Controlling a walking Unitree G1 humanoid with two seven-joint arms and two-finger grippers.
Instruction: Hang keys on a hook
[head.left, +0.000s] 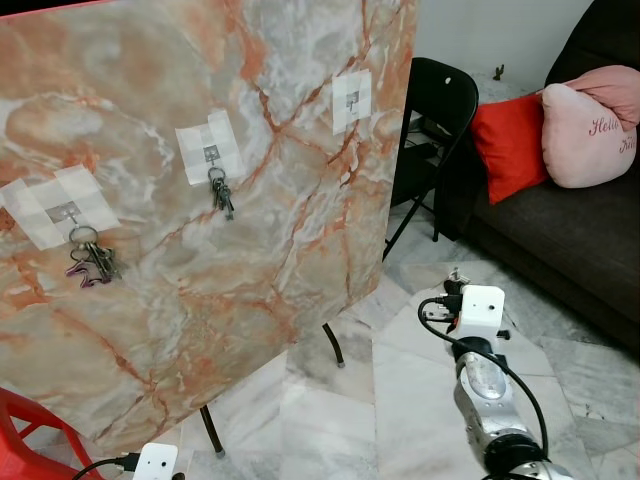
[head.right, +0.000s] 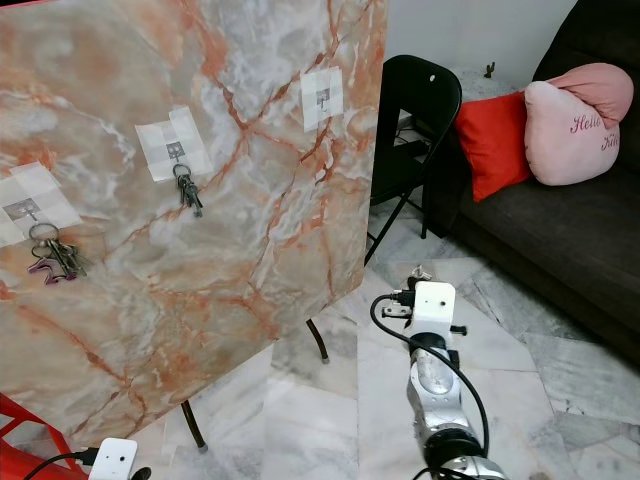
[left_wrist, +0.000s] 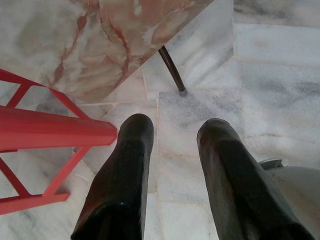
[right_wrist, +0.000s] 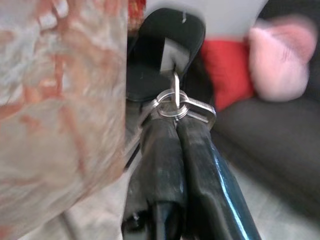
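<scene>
Board: you see a tilted orange-veined marble-look panel (head.left: 200, 200) filling the left and centre of the frame, on thin black legs.
Hooks: three small metal hooks on white patches; the left hook (head.left: 66, 212) and middle hook (head.left: 211, 154) each carry a key bunch, the upper right hook (head.left: 352, 99) is bare.
Left gripper (left_wrist: 172, 150): lower left of the frame, over pale marble floor, black fingers spread, beside a red frame (left_wrist: 50, 132).
Right gripper (right_wrist: 176, 112): lower right of centre, fingers pressed together, pinching a silver key ring with keys (right_wrist: 176, 106) at their tips.
Right side: black folding chair (head.left: 435, 110), dark sofa (head.left: 560, 240), red cushion (head.left: 510, 145), pink cushion (head.left: 590, 125).
</scene>
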